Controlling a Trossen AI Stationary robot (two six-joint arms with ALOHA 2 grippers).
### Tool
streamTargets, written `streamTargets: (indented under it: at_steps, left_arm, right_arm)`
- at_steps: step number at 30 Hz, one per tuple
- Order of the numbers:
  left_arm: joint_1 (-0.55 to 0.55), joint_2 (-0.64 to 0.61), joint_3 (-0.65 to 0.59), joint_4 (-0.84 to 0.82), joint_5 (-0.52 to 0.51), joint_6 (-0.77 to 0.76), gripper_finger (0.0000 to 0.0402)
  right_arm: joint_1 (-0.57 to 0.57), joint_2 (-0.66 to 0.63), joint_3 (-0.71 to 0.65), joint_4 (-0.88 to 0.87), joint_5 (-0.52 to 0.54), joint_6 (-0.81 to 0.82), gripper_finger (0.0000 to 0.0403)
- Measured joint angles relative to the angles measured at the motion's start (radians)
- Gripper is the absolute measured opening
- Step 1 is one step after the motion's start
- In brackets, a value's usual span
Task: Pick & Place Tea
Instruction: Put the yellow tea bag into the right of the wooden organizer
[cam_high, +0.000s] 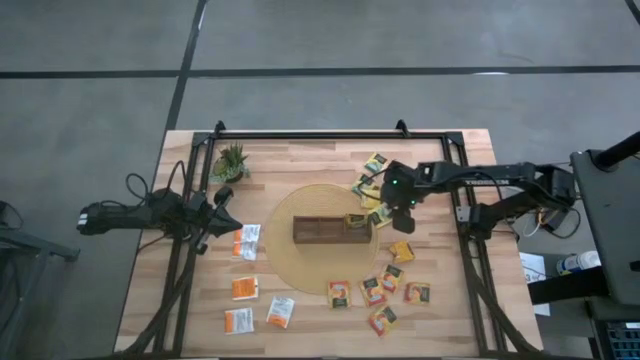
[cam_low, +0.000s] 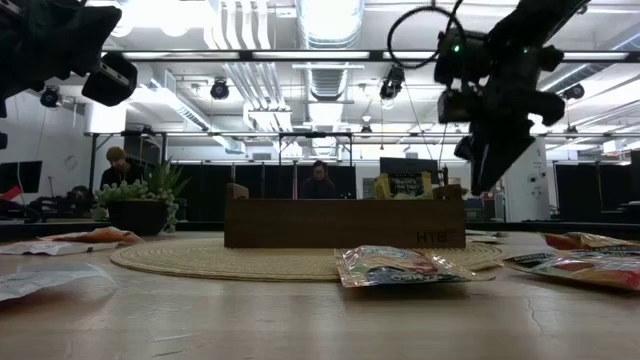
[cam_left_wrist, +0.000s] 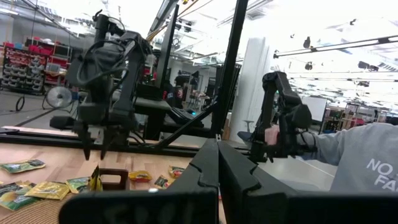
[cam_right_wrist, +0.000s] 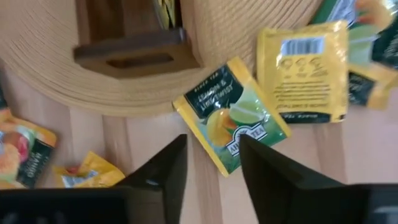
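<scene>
The tea lies as small flat sachets on the table: yellow-green ones (cam_high: 372, 185) at the back right, orange ones (cam_high: 385, 290) at the front right, and white-and-orange ones (cam_high: 245, 240) on the left. A sachet (cam_low: 400, 185) stands in the right end of the dark wooden tray (cam_high: 322, 230), which sits on a round woven mat (cam_high: 300, 265). My right gripper (cam_right_wrist: 214, 162) hangs open, pointing steeply down, just off the tray's right end. It is above a yellow-green sachet (cam_right_wrist: 233, 115) that lies over the mat's edge. My left gripper (cam_left_wrist: 217, 165) is shut and empty at the table's left.
A small potted plant (cam_high: 232, 160) stands at the back left. A yellow sachet (cam_right_wrist: 303, 71) lies beside the one under my right gripper. A black frame rail (cam_high: 330, 135) borders the table. A person's grey sleeve (cam_left_wrist: 367, 168) shows beyond the table.
</scene>
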Motion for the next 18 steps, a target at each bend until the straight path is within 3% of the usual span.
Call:
streamTargets:
  at_steps: [6,12,18]
  left_arm:
    - [0.0,0.0,0.0,0.0,0.0,0.0,0.0]
    - [0.0,0.0,0.0,0.0,0.0,0.0,0.0]
    - [0.0,0.0,0.0,0.0,0.0,0.0,0.0]
  right_arm:
    - [0.004,0.085,0.0,0.037,0.001,-0.036,0.0195]
    - [0.048,0.144,0.0,0.072,0.005,-0.138,0.0201]
    - [0.074,0.201,0.0,0.081,0.186,-0.139,0.0201]
